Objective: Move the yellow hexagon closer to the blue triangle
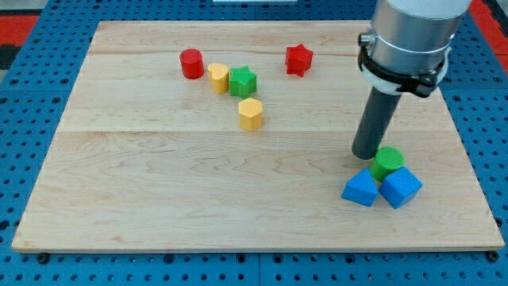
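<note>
The yellow hexagon (251, 114) lies a little above the board's middle. The blue triangle (361, 189) lies at the lower right, touching a blue cube (401, 187). A green cylinder (387, 162) sits just above those two. My tip (366, 153) stands on the board just left of the green cylinder and just above the blue triangle, far to the right of the yellow hexagon.
A red cylinder (191, 63), a yellow heart (218, 78) and a green star (243, 81) form a row at the upper left, above the hexagon. A red star (298, 59) lies near the top edge. The wooden board (159, 199) rests on a blue pegboard.
</note>
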`<action>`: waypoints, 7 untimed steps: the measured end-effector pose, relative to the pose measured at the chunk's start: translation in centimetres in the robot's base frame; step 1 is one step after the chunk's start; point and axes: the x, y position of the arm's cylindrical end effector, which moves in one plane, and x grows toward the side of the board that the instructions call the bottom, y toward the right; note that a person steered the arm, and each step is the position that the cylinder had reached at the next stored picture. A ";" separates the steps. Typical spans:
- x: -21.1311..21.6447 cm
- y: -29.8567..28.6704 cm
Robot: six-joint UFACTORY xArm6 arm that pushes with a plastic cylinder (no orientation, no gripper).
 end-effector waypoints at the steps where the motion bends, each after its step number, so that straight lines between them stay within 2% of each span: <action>1: -0.4 -0.8; 2: -5.1 -1.2; 3: -8.2 -6.0; 5: -9.9 -20.0; 6: -9.4 -22.8; 7: -7.4 -22.1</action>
